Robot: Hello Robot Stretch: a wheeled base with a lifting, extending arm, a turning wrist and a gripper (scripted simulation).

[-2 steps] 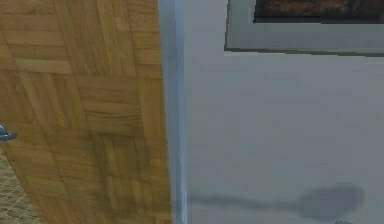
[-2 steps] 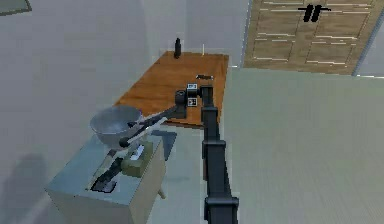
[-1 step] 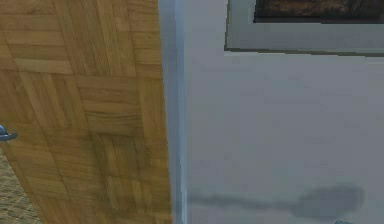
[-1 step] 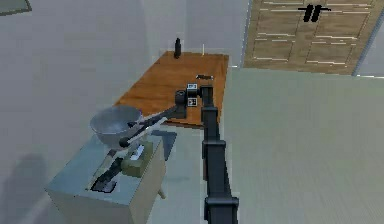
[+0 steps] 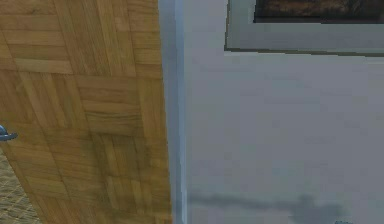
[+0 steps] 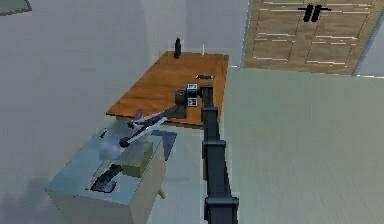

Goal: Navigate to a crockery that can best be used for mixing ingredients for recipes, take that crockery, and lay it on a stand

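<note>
The task looked to be in its last stage, as a judgement. The dark square-barred arm [image 6: 215, 160] was stretched out from the robot, with the gripper [image 6: 125, 133] turned off to the side at its end. Just below the gripper was a low grey-blue box-shaped stand [image 6: 75, 190].

A pale grey rounded blob [image 6: 106, 140] sat right at the fingers' far end. It may have been the mixing crockery, but its shape was too vague to be sure. The stand's top lay behind it, so I could not tell whether the gripper held it or whether it rested on the stand. How the fingers were set could not be told either. If it was carried, setting it down and letting go remained.

Beyond the gripper, behind the wrist, stood a brown wooden rectangular table [image 6: 150, 85]. A small dark bottle [image 6: 178, 45] stood on its far end, well apart from the gripper.
</note>
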